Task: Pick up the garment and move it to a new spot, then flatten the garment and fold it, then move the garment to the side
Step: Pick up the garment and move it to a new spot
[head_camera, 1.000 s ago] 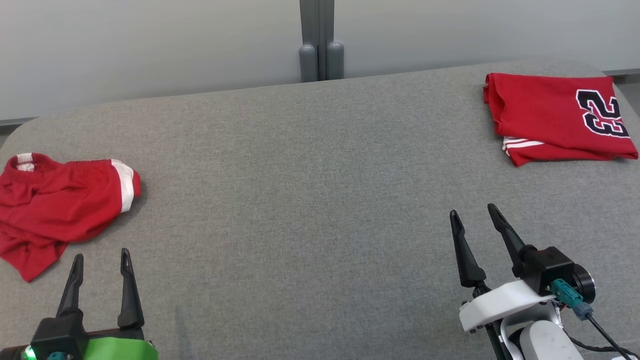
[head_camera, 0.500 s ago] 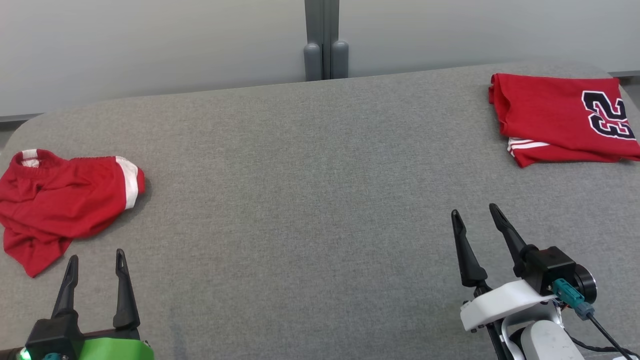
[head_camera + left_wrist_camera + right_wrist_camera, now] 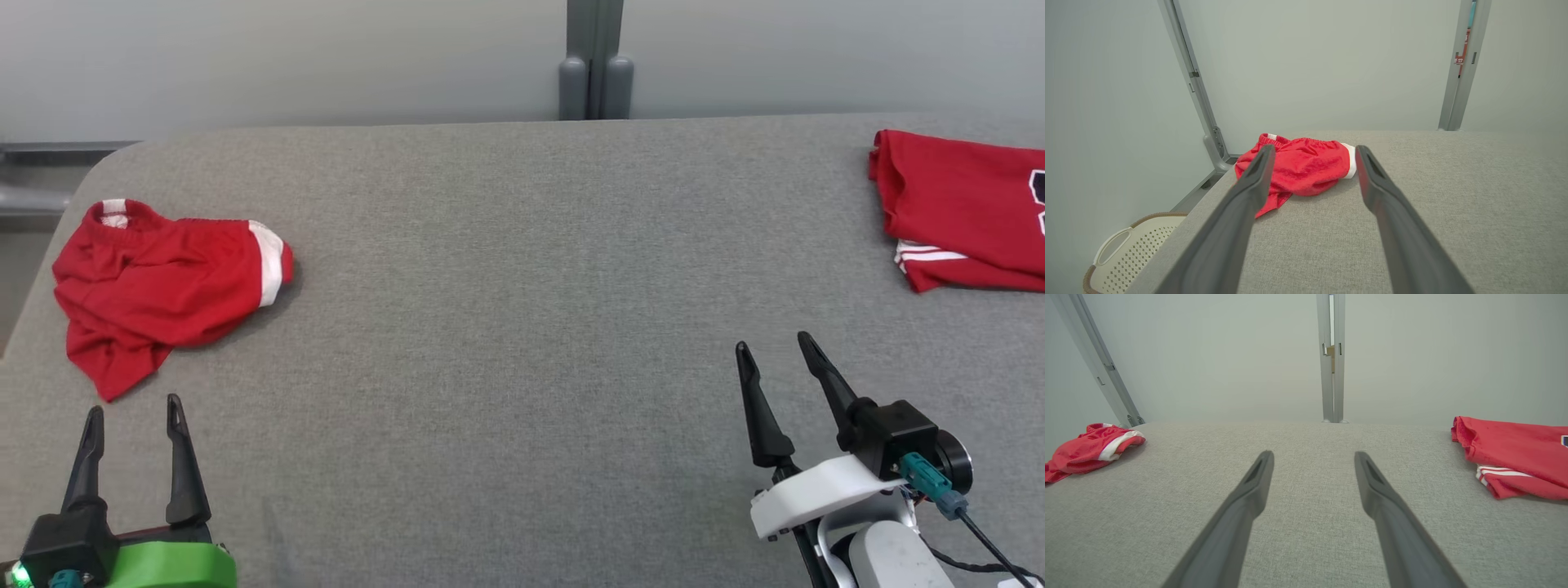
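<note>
A crumpled red garment (image 3: 163,286) with a white band, a pair of shorts, lies at the far left of the grey table (image 3: 506,310). It also shows in the left wrist view (image 3: 1306,167) and the right wrist view (image 3: 1090,447). My left gripper (image 3: 131,408) is open at the lower left, just short of the garment's near edge, with nothing between its fingers. In the left wrist view its open fingers frame the garment ahead (image 3: 1312,151). My right gripper (image 3: 774,343) is open over bare table at the lower right, far from the garment (image 3: 1312,455).
A folded red jersey (image 3: 963,208) with white stripes lies at the back right edge (image 3: 1515,451). A perforated cream basket (image 3: 1126,253) stands on the floor beyond the table's left edge. A grey post (image 3: 594,61) rises behind the table.
The head camera has turned left, so the whole scene has shifted right. My left gripper sits slightly higher and further left in the picture; both grippers stay open.
</note>
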Tool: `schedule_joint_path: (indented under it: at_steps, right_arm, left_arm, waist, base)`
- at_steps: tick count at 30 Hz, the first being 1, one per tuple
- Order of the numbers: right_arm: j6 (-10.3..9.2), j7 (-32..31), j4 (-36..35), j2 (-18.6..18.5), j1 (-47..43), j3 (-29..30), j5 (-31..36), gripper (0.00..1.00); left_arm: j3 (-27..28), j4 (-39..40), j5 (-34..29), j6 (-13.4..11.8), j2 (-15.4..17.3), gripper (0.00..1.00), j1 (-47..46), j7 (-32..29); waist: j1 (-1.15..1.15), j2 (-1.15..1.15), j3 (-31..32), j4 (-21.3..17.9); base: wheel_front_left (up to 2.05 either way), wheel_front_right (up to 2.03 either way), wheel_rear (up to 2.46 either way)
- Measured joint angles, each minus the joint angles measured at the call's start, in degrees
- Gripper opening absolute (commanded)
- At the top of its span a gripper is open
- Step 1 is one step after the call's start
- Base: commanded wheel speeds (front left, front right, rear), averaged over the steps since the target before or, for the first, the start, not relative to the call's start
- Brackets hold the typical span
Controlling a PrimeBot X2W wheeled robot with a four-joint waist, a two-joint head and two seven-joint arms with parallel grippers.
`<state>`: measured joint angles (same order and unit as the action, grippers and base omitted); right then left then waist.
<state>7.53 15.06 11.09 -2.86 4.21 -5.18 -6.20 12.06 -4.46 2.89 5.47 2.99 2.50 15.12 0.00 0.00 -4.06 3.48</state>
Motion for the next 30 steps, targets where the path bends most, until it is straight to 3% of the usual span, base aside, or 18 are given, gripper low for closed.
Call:
schedule_joint_path:
  at_steps: [30]
  right_arm:
    - [0.00,0.00,1.38,0.07,0.93,2.63,2.37,1.00]
  left_arm:
    - [1.68,-0.38,0.75,-1.45,0.03,1.00,-0.20,0.01]
  waist:
    - [0.00,0.00,-1.33,19.47]
  base:
    - [0.00,0.00,0.00]
